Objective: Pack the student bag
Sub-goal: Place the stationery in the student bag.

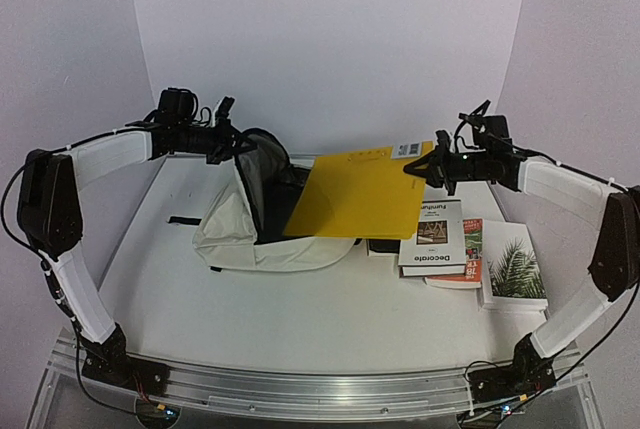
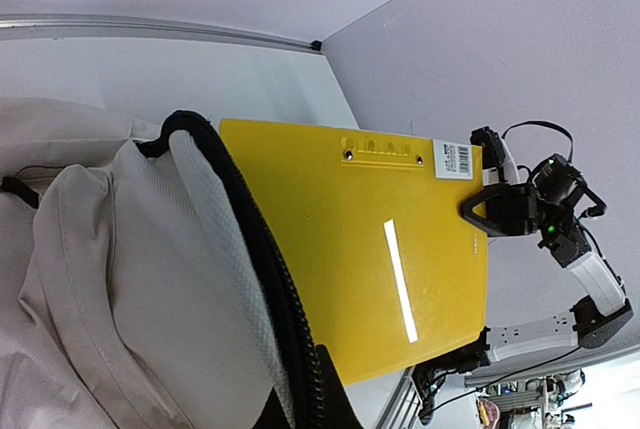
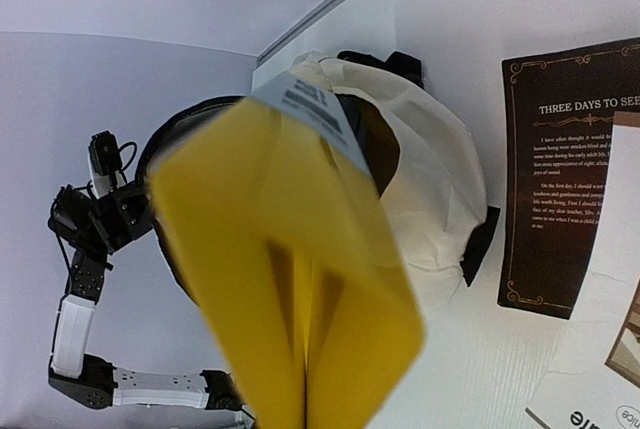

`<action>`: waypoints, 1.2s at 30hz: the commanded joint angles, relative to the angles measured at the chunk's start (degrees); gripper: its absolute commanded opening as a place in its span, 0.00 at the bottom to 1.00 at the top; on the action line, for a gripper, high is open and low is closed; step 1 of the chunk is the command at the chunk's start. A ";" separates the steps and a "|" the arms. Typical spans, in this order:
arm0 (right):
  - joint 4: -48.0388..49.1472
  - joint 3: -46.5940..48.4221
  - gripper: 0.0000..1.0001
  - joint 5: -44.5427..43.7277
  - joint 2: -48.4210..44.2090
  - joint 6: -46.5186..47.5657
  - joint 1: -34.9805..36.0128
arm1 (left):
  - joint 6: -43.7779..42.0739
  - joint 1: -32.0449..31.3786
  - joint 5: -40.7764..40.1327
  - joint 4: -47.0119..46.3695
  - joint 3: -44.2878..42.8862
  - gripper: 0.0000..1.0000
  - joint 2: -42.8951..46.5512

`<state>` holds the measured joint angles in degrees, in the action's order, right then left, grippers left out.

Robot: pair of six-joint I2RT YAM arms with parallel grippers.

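While the left hand [image 1: 222, 146] pinches the student bag [image 1: 240, 234] open and the right hand [image 1: 431, 167] clamps the yellow folder [image 1: 360, 194] at its mouth, the books [image 1: 432, 239] lie unpacked on the table [image 1: 300, 319].

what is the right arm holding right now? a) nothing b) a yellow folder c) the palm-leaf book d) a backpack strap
B: the right fingers pinch the barcode-labelled end of the yellow folder, holding it in the air with its far end at the open mouth of the backpack.
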<state>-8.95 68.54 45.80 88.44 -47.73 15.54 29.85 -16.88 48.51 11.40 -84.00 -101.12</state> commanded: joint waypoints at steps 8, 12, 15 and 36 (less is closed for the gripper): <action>8.16 0.50 0.00 2.82 2.83 -4.60 6.67 | -2.38 -0.42 6.25 -6.72 -5.90 0.00 1.64; 8.26 2.06 0.00 1.14 4.92 -4.85 8.27 | -2.78 -0.63 6.98 -6.83 -6.00 0.00 1.78; 8.51 1.69 0.00 -0.61 5.93 -5.44 8.36 | -3.30 -0.84 7.66 -6.83 -5.71 0.00 2.26; 30.31 -0.40 0.00 -9.50 12.34 -19.23 11.61 | -5.93 -3.23 11.12 -5.42 -7.75 0.00 2.38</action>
<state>13.45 65.50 40.05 98.85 -64.87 25.82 25.25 -19.02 54.68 12.05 -86.47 -101.23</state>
